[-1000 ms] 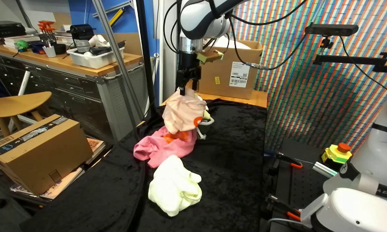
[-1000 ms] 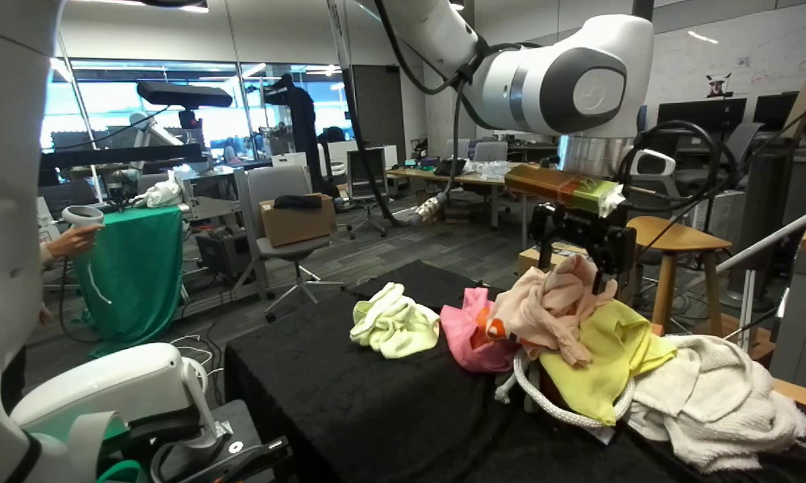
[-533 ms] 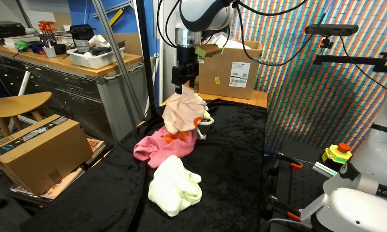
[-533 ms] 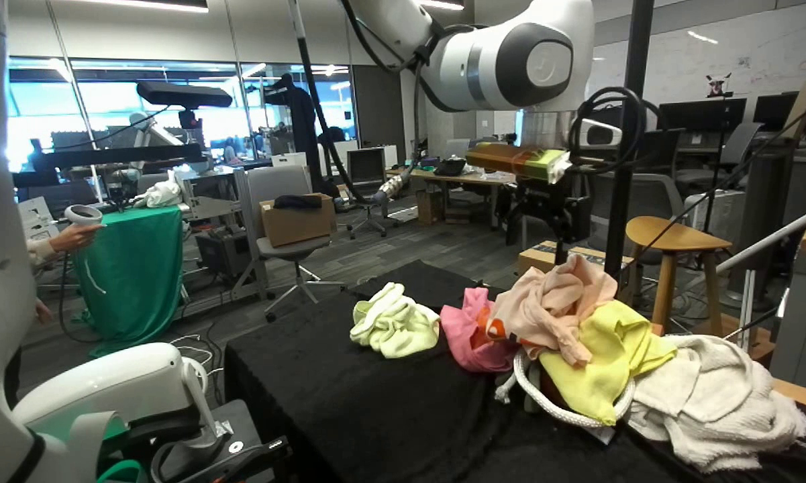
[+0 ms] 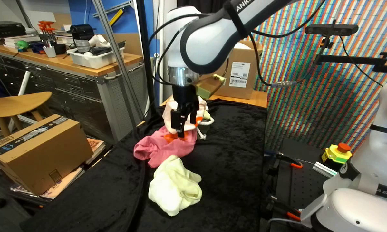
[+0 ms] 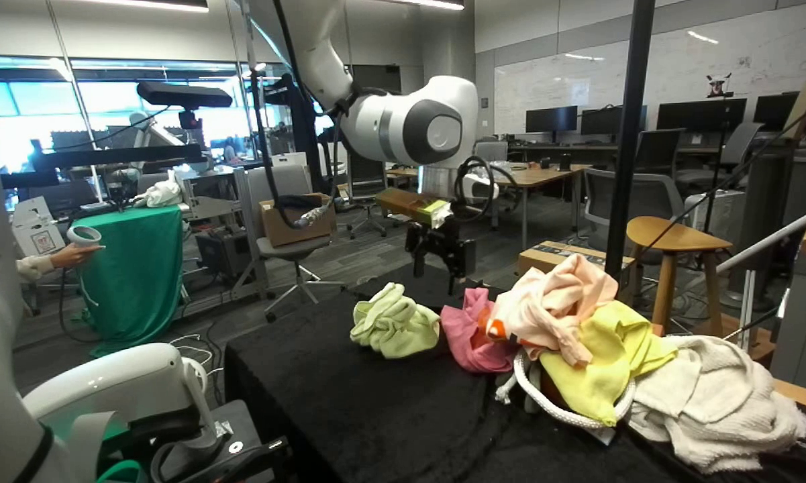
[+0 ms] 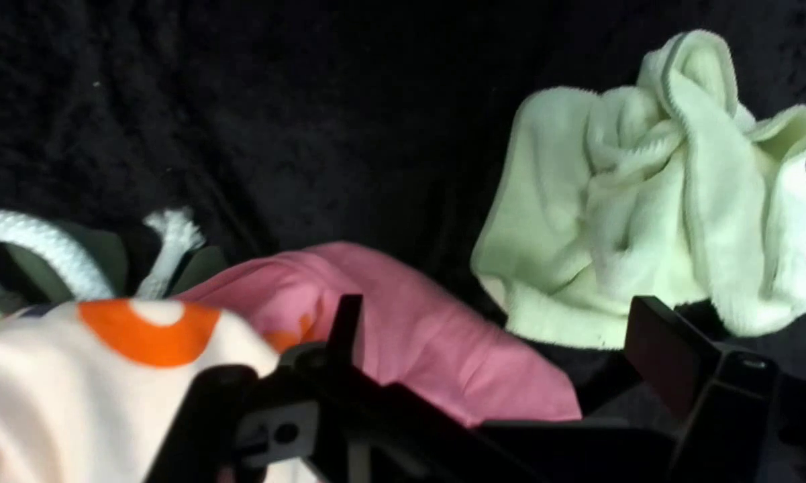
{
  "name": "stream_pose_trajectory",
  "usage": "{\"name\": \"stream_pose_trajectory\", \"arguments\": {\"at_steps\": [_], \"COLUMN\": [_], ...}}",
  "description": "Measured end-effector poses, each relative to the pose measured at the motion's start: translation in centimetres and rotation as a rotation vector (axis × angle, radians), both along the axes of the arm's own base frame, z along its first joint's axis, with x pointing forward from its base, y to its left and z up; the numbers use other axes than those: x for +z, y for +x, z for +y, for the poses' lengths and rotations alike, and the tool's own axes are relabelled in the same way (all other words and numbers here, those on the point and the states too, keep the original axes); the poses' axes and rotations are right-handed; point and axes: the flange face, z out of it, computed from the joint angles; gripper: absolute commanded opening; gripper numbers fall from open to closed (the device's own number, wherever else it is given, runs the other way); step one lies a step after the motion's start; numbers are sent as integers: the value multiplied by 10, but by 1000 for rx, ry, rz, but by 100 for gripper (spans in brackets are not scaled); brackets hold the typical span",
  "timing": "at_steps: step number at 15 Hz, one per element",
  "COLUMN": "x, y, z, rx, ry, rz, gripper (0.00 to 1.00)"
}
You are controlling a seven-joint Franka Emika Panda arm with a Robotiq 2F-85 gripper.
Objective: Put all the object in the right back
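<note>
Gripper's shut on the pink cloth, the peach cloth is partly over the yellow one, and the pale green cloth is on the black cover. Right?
Not quite: the gripper is open, its fingers spread apart rather than shut on the pink cloth, as the wrist view shows. The rest stands: peach cloth partly over the yellow cloth, pale green cloth on the black cover.

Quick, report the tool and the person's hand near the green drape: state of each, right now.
Tool: open, holding nothing.
Person's hand: holding a white ringed device.
</note>
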Motion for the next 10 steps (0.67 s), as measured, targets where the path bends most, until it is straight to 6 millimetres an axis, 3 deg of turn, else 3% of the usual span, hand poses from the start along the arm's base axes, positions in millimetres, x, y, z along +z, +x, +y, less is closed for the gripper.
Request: {"name": "stream_pose_trajectory", "arguments": {"at_steps": [4,10], "x": [-48,-106], "y": [-37,-59], "z": [38,58], "rx": [33,71], "ry": [-14,-27], "rz": [58,142], "gripper": [100,100]}}
